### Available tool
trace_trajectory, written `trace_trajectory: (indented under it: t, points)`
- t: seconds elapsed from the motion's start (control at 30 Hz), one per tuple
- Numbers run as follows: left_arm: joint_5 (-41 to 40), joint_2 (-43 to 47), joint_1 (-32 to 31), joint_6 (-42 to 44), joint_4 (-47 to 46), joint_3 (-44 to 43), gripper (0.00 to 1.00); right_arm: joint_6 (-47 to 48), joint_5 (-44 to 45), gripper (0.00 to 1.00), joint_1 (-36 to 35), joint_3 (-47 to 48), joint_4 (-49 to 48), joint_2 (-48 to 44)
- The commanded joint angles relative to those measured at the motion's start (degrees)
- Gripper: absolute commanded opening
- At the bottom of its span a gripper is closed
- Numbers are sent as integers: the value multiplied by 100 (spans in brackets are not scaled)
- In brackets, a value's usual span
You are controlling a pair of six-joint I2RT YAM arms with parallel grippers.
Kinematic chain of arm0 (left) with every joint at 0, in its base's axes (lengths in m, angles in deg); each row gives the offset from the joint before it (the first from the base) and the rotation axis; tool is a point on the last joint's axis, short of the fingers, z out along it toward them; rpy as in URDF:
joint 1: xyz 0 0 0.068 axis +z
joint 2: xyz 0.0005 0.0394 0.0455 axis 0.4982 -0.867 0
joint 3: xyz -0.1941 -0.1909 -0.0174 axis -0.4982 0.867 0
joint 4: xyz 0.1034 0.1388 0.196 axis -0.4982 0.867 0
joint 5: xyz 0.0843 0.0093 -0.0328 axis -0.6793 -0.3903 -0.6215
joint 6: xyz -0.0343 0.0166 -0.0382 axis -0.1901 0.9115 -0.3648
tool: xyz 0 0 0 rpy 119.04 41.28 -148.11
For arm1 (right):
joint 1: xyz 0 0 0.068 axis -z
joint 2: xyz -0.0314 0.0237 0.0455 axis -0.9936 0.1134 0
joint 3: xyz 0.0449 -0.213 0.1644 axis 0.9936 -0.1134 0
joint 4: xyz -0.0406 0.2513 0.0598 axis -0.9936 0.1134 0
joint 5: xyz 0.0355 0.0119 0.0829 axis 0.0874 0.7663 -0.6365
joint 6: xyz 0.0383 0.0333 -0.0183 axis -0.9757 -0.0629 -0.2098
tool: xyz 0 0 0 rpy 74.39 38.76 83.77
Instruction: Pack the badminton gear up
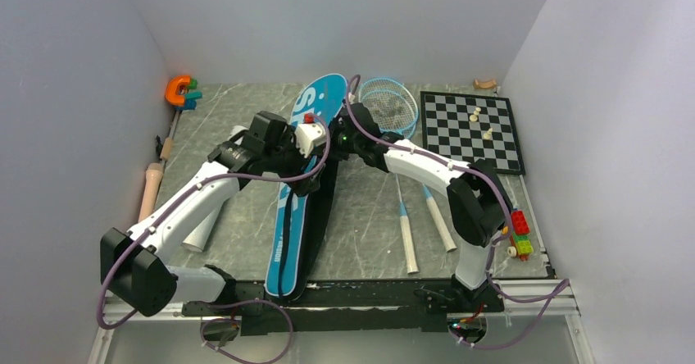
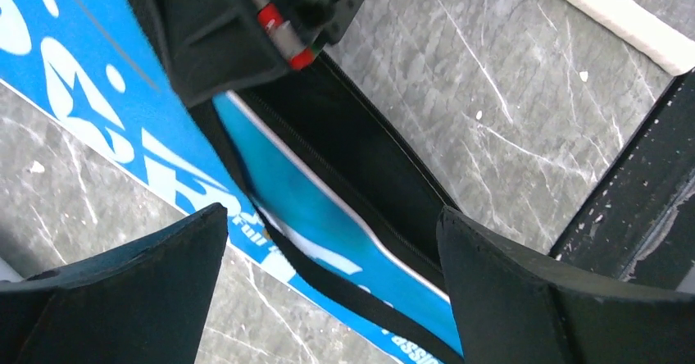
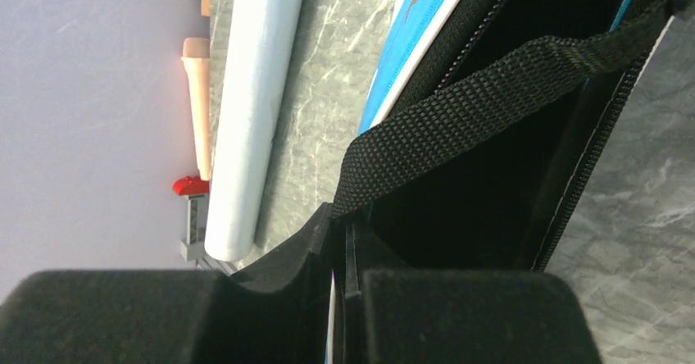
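The blue "SPORT" bag (image 1: 288,233) lies diagonally down the middle of the table, its zip side open and the black inside showing (image 3: 492,175). My right gripper (image 1: 334,141) is shut on the black strap, over the bag's opening. My left gripper (image 1: 308,182) is open and hovers over the bag (image 2: 328,216), touching nothing. Two light-blue rackets (image 1: 385,102) lie right of the bag, their white handles (image 1: 407,245) pointing toward me. The white tube (image 1: 203,229) lies left of the bag, partly under my left arm, and also shows in the right wrist view (image 3: 254,93). I cannot make out the shuttlecocks.
A black-and-white chessboard (image 1: 471,130) with two small pieces lies at the back right. An orange clamp (image 1: 179,91) sits at the back left. A wooden pin (image 1: 152,188) lies along the left wall. Toy bricks (image 1: 520,233) are stacked by the right edge.
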Motion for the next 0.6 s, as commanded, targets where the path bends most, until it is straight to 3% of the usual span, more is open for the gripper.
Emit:
trace_trajectory:
  t: [0.0, 0.4, 0.5, 0.57]
  points:
    - [-486, 44, -286, -140, -615, 268, 99, 187, 633, 12, -155, 519, 305, -428]
    - [-1947, -371, -469, -69, -1196, 779, 97, -161, 731, 13, -278, 464, 282, -741]
    - [-1690, -380, -421, -119, -1201, 754, 78, -168, 651, 13, -298, 405, 214, -758]
    - [-1524, -375, -393, -137, -1169, 704, 58, -165, 615, 14, -309, 366, 191, -753]
